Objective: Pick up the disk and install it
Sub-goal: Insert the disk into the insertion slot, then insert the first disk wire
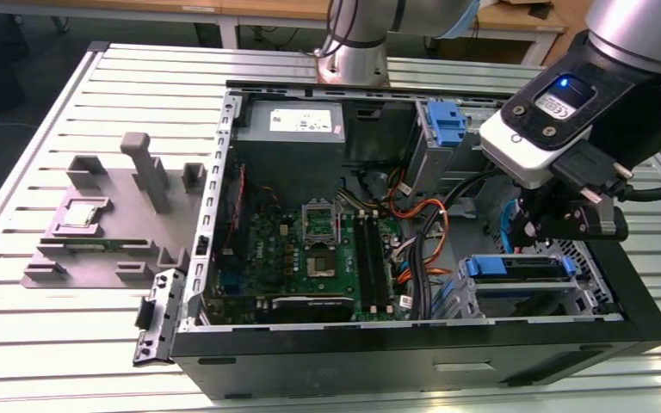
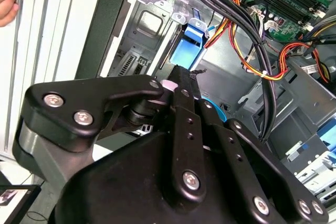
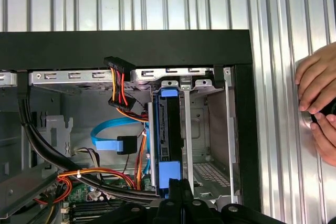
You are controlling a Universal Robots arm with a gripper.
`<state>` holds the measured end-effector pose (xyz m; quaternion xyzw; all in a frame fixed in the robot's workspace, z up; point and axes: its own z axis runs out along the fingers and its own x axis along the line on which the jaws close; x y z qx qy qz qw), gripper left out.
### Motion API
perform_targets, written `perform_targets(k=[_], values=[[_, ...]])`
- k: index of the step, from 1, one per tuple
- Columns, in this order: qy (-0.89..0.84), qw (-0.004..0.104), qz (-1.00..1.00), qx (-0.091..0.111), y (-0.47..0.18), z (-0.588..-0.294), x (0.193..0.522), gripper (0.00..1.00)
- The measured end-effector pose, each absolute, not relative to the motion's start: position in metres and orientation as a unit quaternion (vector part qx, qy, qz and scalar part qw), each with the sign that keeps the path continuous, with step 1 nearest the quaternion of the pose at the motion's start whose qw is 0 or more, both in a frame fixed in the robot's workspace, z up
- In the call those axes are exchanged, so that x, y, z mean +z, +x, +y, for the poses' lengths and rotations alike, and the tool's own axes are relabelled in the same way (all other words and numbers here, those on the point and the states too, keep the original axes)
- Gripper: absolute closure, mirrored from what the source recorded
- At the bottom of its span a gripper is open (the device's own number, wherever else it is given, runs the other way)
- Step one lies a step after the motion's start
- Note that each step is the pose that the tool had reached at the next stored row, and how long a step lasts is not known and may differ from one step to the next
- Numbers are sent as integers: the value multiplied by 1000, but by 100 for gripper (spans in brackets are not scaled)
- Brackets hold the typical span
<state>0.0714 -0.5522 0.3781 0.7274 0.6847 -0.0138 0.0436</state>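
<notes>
Step in hand: I judge I am in the install stage; the flat drive in its blue plastic caddy, the disk (image 3: 169,135), stands on edge in the metal drive cage (image 3: 210,129) at the case's near right corner in the exterior view.
Disk, exterior view: the blue-framed disk (image 1: 515,267) sits in the cage top, just below my tool.
Claw: my black two-finger gripper (image 3: 181,190) looks clenched, fingers (image 3: 185,195) pressed together; I cannot tell whether they touch the caddy's blue end tab.
Gripper, exterior view: the gripper (image 1: 532,234) hangs low over the cage inside the open black computer case (image 1: 423,348).
Next move calls for: by my judgement, a straight, gentle push along the cage rails, watching the orange and yellow cables (image 3: 123,95) just left of the disk.
Bystander: a person's hand (image 3: 317,106) rests on the ribbed aluminium table (image 3: 273,3), well apart from the cage.
</notes>
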Motion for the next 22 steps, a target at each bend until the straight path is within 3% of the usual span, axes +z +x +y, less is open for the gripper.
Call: perform_targets(k=[22], values=[[727,44,685,-14,71,-552,367,90]])
